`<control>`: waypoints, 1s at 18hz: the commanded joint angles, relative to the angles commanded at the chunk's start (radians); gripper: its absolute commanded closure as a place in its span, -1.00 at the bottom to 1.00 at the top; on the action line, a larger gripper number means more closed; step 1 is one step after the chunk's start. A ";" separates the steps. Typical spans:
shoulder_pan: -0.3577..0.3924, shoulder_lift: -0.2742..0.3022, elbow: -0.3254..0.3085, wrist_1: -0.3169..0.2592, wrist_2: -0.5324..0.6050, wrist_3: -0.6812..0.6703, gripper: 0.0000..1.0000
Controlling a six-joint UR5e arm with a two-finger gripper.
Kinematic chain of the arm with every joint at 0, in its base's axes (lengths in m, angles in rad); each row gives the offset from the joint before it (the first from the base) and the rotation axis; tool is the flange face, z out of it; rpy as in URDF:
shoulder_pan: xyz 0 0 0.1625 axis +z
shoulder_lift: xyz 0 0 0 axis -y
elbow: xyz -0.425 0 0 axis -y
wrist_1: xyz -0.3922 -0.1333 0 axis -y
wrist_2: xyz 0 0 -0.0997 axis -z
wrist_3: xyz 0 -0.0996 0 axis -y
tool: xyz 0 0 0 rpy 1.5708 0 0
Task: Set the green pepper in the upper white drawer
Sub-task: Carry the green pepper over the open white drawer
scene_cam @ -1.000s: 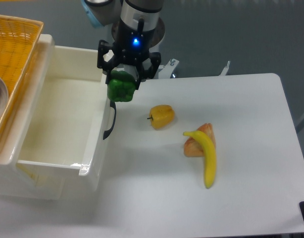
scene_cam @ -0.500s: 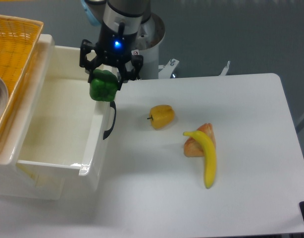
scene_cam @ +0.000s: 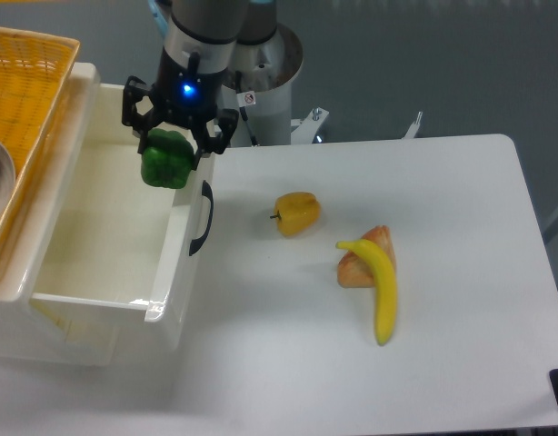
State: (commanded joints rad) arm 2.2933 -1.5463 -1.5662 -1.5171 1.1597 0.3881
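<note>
The drawer (scene_cam: 97,236) is open at the top, its white floor bare and unobstructed. The gripper (scene_cam: 174,136), closed on the pepper (scene_cam: 166,161), occupies the space above the drawer's right rear corner, beside the front panel and handle (scene_cam: 200,218). The basket (scene_cam: 24,109) overhangs the drawer's left wall. On the table (scene_cam: 461,209), the yellow pepper (scene_cam: 297,213) and banana (scene_cam: 379,286) lie well apart from the drawer.

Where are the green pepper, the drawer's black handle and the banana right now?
green pepper (scene_cam: 165,161), fixed camera, its glossy front.
black handle (scene_cam: 203,218), fixed camera, mid-curve.
banana (scene_cam: 382,282), fixed camera, middle of its body.
</note>
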 joint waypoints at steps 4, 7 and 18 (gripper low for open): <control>-0.006 -0.018 -0.002 0.003 -0.002 0.002 -0.24; -0.023 -0.037 -0.003 0.005 0.000 0.002 -0.24; -0.040 -0.054 -0.003 0.011 0.002 0.006 -0.36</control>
State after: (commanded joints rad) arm 2.2534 -1.5999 -1.5692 -1.5064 1.1612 0.3942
